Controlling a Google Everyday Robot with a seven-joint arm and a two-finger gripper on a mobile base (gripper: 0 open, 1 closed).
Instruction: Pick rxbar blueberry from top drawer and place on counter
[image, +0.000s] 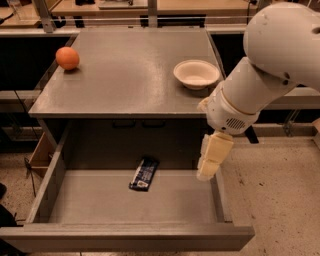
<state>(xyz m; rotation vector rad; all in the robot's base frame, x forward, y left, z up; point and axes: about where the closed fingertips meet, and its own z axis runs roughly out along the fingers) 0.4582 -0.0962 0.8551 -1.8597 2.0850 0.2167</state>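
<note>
The rxbar blueberry (144, 174), a dark navy wrapper with white lettering, lies flat on the bottom of the open top drawer (125, 237), towards the back and near the middle. My gripper (207, 171) hangs from the white arm and points down over the drawer's right rear corner, to the right of the bar and above it, holding nothing. The counter (130, 75) is the flat grey cabinet top behind and above the drawer.
An orange ball (67, 58) sits at the counter's left edge. A white bowl (196, 73) sits at its right edge, just above my arm. Pale speckled floor (280, 200) lies to the right. A shelf rail runs behind the counter.
</note>
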